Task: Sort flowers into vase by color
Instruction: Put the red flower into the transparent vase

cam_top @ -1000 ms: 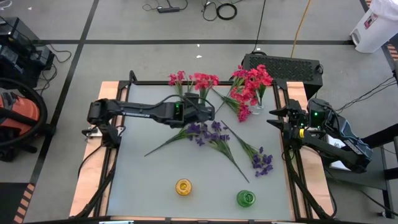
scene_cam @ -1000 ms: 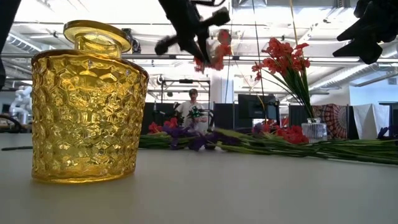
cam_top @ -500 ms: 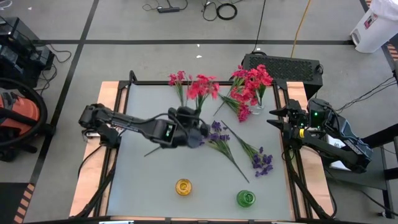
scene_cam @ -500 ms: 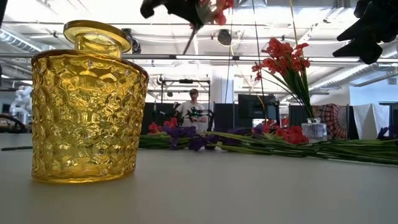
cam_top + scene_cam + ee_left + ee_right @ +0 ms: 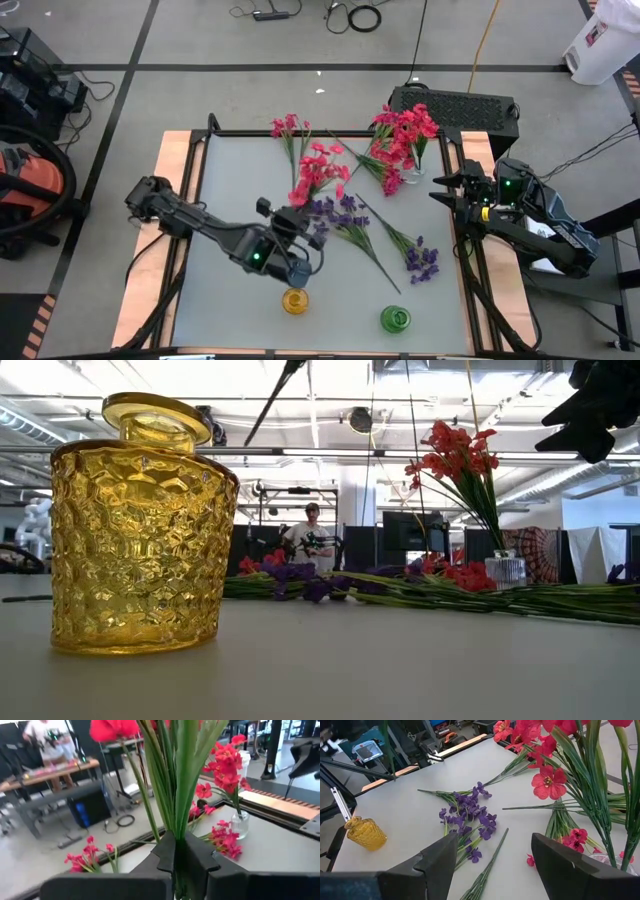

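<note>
My left gripper point(image 5: 300, 228) hangs over the table's near middle, just beyond the yellow vase point(image 5: 295, 300), shut on a pinkish-red flower sprig point(image 5: 320, 172). In the low view only the sprig's stem end point(image 5: 268, 400) shows, above the yellow vase point(image 5: 140, 525). Purple flowers point(image 5: 335, 212) lie flat mid-table, more of them point(image 5: 422, 260) to the right. Pink flowers point(image 5: 288, 127) lie at the far edge. Red flowers point(image 5: 402, 130) stand in a clear vase point(image 5: 240, 824). My right gripper point(image 5: 492, 865) waits open at the right edge. My left gripper pinches the sprig's bundle of green stems point(image 5: 179, 827) between its two fingers point(image 5: 165, 851). The sprig is lifted clear of the table. Its blossoms point(image 5: 115, 727) lie toward the far edge, and its stem end sticks out on the near side.
A green vase point(image 5: 395, 319) stands near the front edge, right of the yellow one. Loose red flowers point(image 5: 385, 178) lie beside the clear vase. Wooden rails point(image 5: 160, 250) run along the table's sides. A person point(image 5: 308, 535) sits in the room behind.
My left gripper has swung from the far middle toward the near edge and the yellow vase, rolling as it went and staying shut. It has carried the pinkish-red sprig along above the purple flowers; the blossoms now sit over mid-table.
</note>
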Robot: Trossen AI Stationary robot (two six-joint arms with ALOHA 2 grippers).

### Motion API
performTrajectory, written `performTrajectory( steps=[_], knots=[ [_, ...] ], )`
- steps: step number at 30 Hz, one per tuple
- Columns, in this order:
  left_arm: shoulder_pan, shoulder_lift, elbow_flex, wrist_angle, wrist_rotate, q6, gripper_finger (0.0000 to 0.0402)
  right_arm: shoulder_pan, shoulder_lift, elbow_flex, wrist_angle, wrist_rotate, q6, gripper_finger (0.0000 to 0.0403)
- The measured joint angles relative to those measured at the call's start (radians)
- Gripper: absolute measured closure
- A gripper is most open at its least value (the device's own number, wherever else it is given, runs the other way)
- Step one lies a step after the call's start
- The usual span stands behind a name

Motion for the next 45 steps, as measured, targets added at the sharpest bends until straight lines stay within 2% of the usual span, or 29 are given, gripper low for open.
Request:
performTrajectory(
  steps=[4,16,23,27,32,39,45],
  knots=[
    [-0.012,0.038,0.0,0.011,-0.037,-0.005,0.0377,0.0,0.0,0.0,0.0,0.0,0.0,0.0156],
    [0.006,0.152,0.0,0.174,-0.047,0.006,0.0375,0.0,0.0,0.0,0.0,0.0,0.0,0.0156],
    [0.019,0.161,0.0,0.3,-0.074,0.174,0.0375,0.0,0.0,0.0,0.014,0.0,0.001,0.0156],
    [0.04,0.161,0.0,0.408,-0.05,0.308,0.0375,0.0,0.0,0.0,0.039,0.0,0.075,0.0156],
    [0.08,0.162,0.0,0.608,0.101,0.543,0.0375,0.0,0.0,0.0,0.041,0.0,0.129,0.0156],
    [0.15,0.162,0.0,0.988,0.52,0.924,0.0375,0.0,0.0,0.0,0.041,0.0,0.132,0.0156],
    [0.208,0.162,0.0,1.143,0.785,1.055,0.0375,0.0,0.0,0.0,0.042,-0.008,0.106,0.0156]
  ],
)
